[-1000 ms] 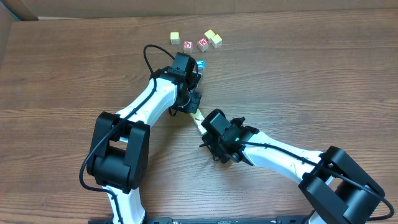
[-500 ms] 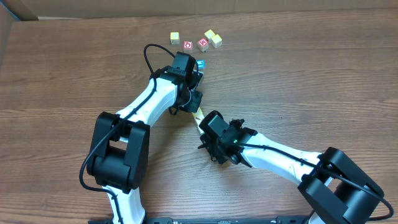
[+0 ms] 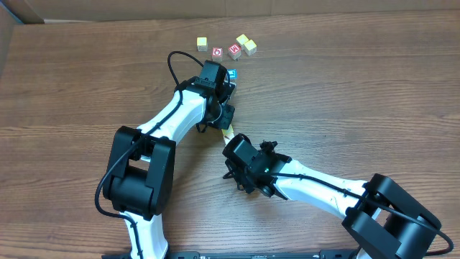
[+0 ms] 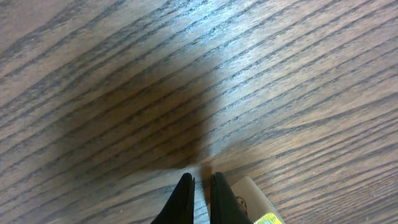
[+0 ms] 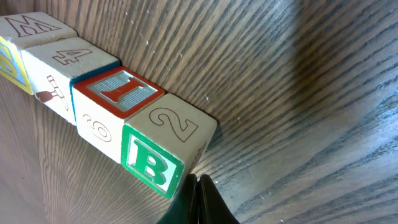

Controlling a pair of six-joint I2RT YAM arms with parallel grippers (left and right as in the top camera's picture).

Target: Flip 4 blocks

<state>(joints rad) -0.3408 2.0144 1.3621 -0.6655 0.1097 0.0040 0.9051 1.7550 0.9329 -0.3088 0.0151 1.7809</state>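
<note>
As everything is carried by it, bench (image 3: 374,93): wood-grained and flat.
Right end effector (image 5: 196,186): pinched together, nothing held, tips set at the low corner of the "B" block (image 5: 165,149).
Left end effector (image 4: 200,186): pinched together, nothing held, just beside one of the blocks (image 4: 249,198).
Blocks (image 5: 99,93): four are laid touching in one row at mid-bench, between both arms' tips.
Spare cubes (image 3: 234,50): clustered at the far side, close together.
Handling: judged light, stiff, smooth-faced, likely slippery; hold is best taken on opposite free faces of an end cube.

Stands open over the table's (image 3: 374,79) right side; narrows mid-table at the tight row of blocks (image 5: 109,102), loose cubes (image 3: 234,50) beyond.
</note>
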